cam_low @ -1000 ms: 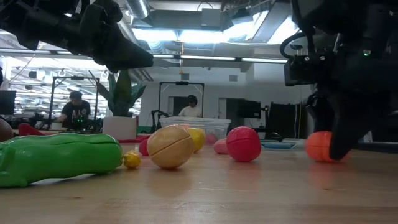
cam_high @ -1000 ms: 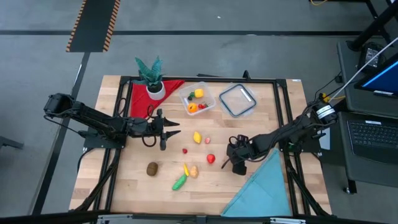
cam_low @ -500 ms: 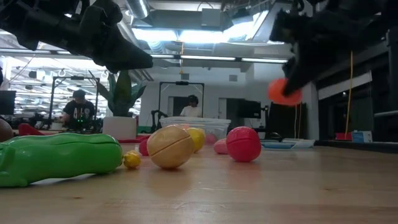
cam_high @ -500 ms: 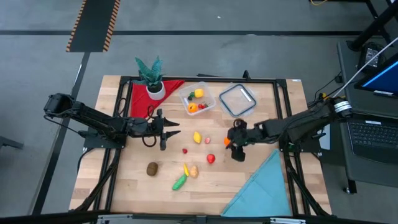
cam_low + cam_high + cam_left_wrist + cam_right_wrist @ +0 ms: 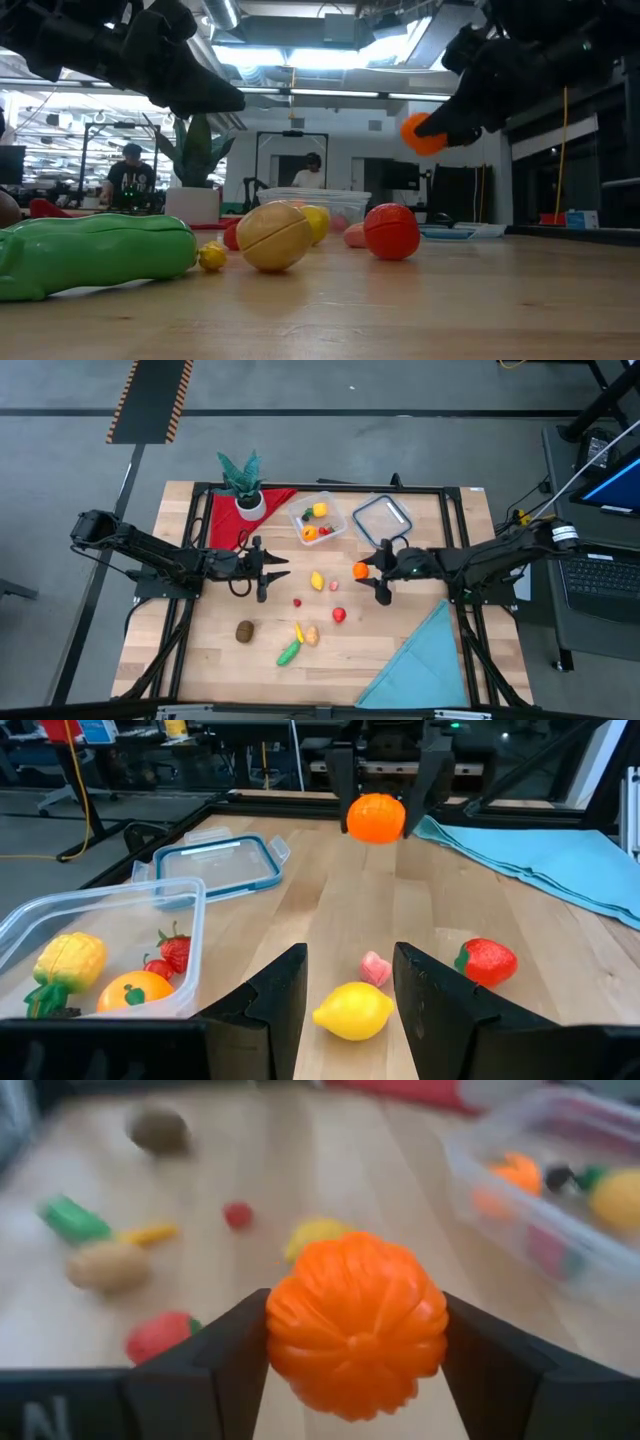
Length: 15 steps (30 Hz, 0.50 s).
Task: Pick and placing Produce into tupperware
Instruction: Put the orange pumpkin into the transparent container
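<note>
Right gripper (image 5: 366,571) holds a ribbed, round orange produce piece (image 5: 356,1323).

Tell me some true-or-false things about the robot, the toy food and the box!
1. The right pincer is holding an orange toy fruit up in the air. True.
2. The tupperware has nothing in it. False: it already holds several pieces, among them a yellow one and an orange one.
3. The lid with the blue rim is snapped onto the tupperware. False: it lies flat on the table beside it.
4. The left pincer is not holding anything. True: its fingers stand apart above the table, near the yellow lemon.
5. The green toy vegetable is inside the tupperware. False: it lies on the wooden table.
</note>
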Each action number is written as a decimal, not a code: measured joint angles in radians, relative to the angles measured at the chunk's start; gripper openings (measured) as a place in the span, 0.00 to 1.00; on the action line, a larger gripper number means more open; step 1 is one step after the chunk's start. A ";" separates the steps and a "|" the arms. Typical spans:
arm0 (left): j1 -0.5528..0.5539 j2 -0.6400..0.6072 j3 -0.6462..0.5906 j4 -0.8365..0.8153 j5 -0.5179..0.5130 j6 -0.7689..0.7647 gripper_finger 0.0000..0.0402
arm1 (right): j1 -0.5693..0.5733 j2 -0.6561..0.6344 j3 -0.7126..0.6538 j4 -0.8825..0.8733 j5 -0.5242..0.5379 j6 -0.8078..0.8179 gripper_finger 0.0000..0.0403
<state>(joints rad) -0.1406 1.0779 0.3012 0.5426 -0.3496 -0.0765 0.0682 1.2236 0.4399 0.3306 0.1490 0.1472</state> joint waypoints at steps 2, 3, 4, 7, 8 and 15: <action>0.000 0.000 0.000 0.000 0.000 0.000 0.35 | -0.015 0.000 -0.048 0.130 -0.044 0.000 0.61; 0.000 0.000 0.000 0.000 0.000 0.000 0.35 | -0.021 -0.001 -0.070 0.186 -0.057 -0.001 0.61; 0.000 0.000 0.000 0.000 0.000 -0.001 0.35 | -0.025 0.000 -0.091 0.237 -0.070 -0.002 0.61; 0.000 0.000 0.000 0.002 0.000 0.000 0.35 | -0.034 0.000 -0.135 0.372 -0.102 -0.045 0.61; 0.000 0.000 0.000 0.002 0.000 0.000 0.35 | -0.037 0.000 -0.144 0.405 -0.114 -0.053 0.61; 0.000 0.000 0.000 0.015 0.000 0.001 0.35 | -0.042 0.000 -0.155 0.459 -0.154 -0.092 0.61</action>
<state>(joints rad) -0.1402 1.0779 0.3012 0.5575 -0.3492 -0.0757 0.0261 1.2232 0.2848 0.7899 -0.0048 0.0549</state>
